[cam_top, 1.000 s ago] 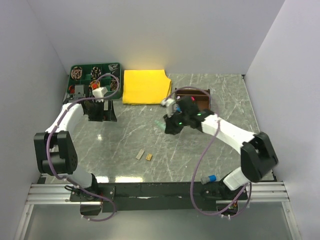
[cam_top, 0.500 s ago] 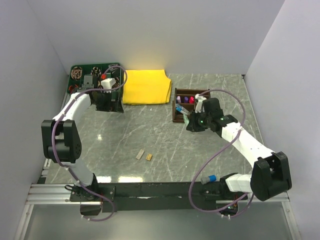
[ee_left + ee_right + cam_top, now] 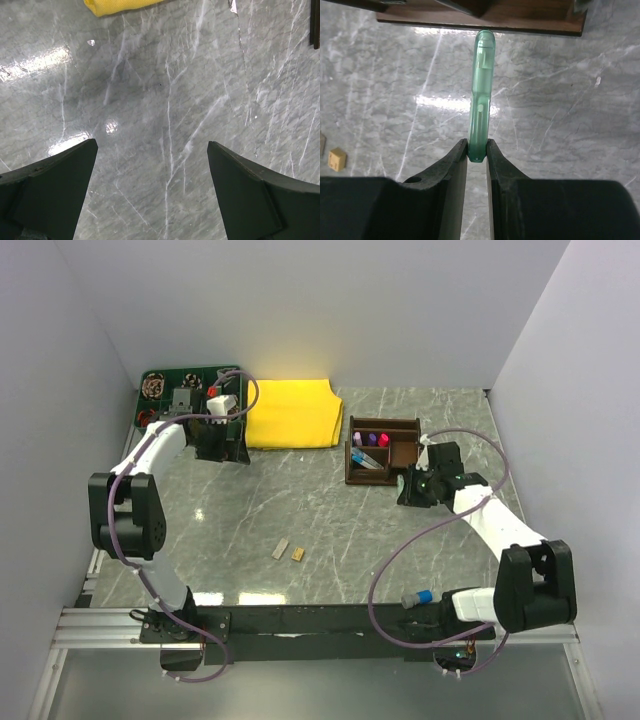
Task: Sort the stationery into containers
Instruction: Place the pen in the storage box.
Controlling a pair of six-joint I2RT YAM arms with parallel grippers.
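One green marker (image 3: 481, 95) pinched by near end in right pincer (image 3: 477, 150). Long axis runs straight out along fingers. Rounded far tip points at wall of brown organiser (image 3: 480, 15), very close; contact unclear. Overhead, right pincer sits just right of organiser's front. Pink- and purple-capped markers (image 3: 370, 440) sit in its left compartments. Two small blocks (image 3: 298, 554) lie side by side mid-surface (image 3: 250, 500). Left pincer (image 3: 151, 145) spread wide, nothing between fingers, over bare marble near yellow cloth (image 3: 115, 6).
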